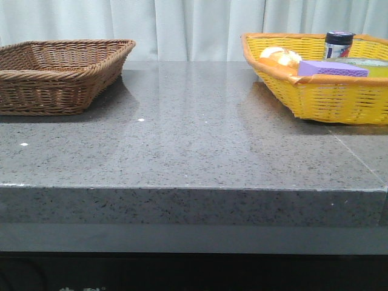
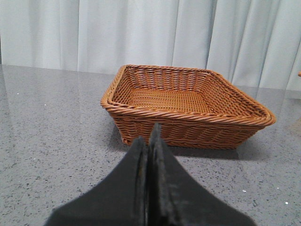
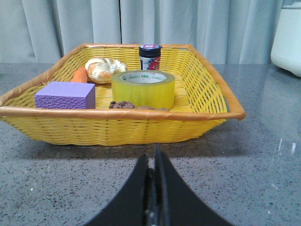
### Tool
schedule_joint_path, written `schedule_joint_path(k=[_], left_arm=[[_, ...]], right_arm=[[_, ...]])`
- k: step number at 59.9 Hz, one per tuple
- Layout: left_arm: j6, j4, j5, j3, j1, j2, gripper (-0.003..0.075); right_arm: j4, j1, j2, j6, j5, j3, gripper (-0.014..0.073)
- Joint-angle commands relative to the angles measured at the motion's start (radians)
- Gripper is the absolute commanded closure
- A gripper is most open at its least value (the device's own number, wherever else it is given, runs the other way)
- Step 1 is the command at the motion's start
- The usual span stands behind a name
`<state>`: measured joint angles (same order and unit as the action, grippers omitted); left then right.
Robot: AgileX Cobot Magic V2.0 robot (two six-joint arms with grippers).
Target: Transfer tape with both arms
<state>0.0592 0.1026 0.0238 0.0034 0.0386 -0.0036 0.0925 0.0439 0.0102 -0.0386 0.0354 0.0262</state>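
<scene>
The tape (image 3: 143,88), a wide yellow roll with a white core and green print, lies flat inside the yellow basket (image 3: 141,125) in the right wrist view. In the front view only a sliver of it (image 1: 364,61) shows over the yellow basket's rim (image 1: 315,97). My right gripper (image 3: 151,157) is shut and empty, low over the table, just short of the basket's near wall. My left gripper (image 2: 149,136) is shut and empty, facing the brown wicker basket (image 2: 188,117). Neither arm shows in the front view.
The brown basket (image 1: 60,76) sits back left and holds nothing I can see. The yellow basket also holds a purple sponge (image 3: 66,95), a bread roll (image 3: 104,68), a carrot (image 3: 80,75), a dark jar (image 3: 150,56) and a cookie (image 3: 123,105). A white appliance (image 3: 289,40) stands beyond.
</scene>
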Motion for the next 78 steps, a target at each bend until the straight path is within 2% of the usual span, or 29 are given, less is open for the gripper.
schedule_joint_path(k=[1, 42, 62, 69, 78], left_arm=[[-0.011, 0.008, -0.077, 0.008, -0.002, -0.018, 0.0741], [-0.011, 0.008, -0.077, 0.008, -0.002, -0.018, 0.0741], [-0.011, 0.008, -0.122, -0.015, -0.002, -0.018, 0.0741], [-0.011, 0.008, -0.090, -0.101, -0.002, -0.016, 0.0741], [-0.011, 0.008, 0.049, -0.289, -0.002, -0.002, 0.0741]], right_arm=[[-0.002, 0.008, 0.023, -0.007, -0.079, -0.006, 0.0661], [-0.002, 0.008, 0.023, -0.007, -0.079, -0.006, 0.0661], [0.000, 0.008, 0.023, -0.005, -0.133, -0.021, 0.0661], [0.031, 0.008, 0.023, -0.005, -0.074, -0.100, 0.0661], [0.032, 0.008, 0.013, -0.005, 0.109, -0.293, 0.0661]])
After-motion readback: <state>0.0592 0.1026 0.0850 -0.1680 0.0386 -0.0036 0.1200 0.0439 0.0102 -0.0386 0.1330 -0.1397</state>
